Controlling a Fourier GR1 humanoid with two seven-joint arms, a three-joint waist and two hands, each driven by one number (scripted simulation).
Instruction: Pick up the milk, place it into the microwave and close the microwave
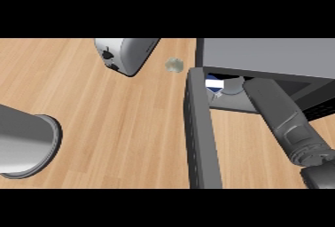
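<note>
The milk (214, 84), a white and blue carton, shows just inside the opening of the grey microwave (268, 55) at the upper right. The microwave's door (200, 133) stands open, swung out toward me edge-on. My right forearm (281, 117) reaches from the lower right into the cavity, its end right beside the milk. The right hand is hidden inside, so I cannot see whether it holds the carton. A thick grey cylinder (26, 144) at the left edge is an object standing on the counter; no left hand shows.
A silver toaster (124, 55) stands at the back, left of the microwave. A small pale grey lump (173, 65) lies on the wooden counter (124, 115) between the toaster and the door's hinge corner.
</note>
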